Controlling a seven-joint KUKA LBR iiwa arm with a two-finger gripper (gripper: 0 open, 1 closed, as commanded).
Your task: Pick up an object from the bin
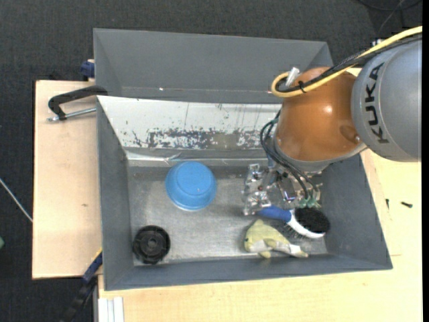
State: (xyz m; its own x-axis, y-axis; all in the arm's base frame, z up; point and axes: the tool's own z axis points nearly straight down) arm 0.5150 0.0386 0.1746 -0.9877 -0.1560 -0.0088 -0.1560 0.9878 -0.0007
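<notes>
**Bin record: contents and gripper position, single overhead view**

Setting: a grey metal bin [112, 193] with sloped walls and a scuffed, speckled floor, standing on a light wooden surface. I logged four loose things in it, all lying apart from one another except where noted.

Item 1, brush [295, 219]. It had a blue handle and a round head of black and white bristles. It lay on the floor in the near right part of the bin, handle pointing left and head toward the right wall. This was the thing nearest the gripper [257, 192], which stood low over the floor just beside the handle's far side. Whether the two touched I could not make out, and I could not tell whether the gripper was open or closed.

Item 2, yellowish crumpled thing [270, 239]. It looked soft and lay just beside the brush on its near side, close to the front wall. I could not say whether they touched.

Item 3, blue bowl [191, 186]. It was round and sat near the middle of the floor, left of the gripper and clear of it.

Item 4, black round cap [150, 243]. It lay in the near left corner, well apart from the rest.

Robot: the orange cover [312, 123] hung above the gripper, with cables looped over it. The grey arm [392, 106] entered from the right edge.
</notes>
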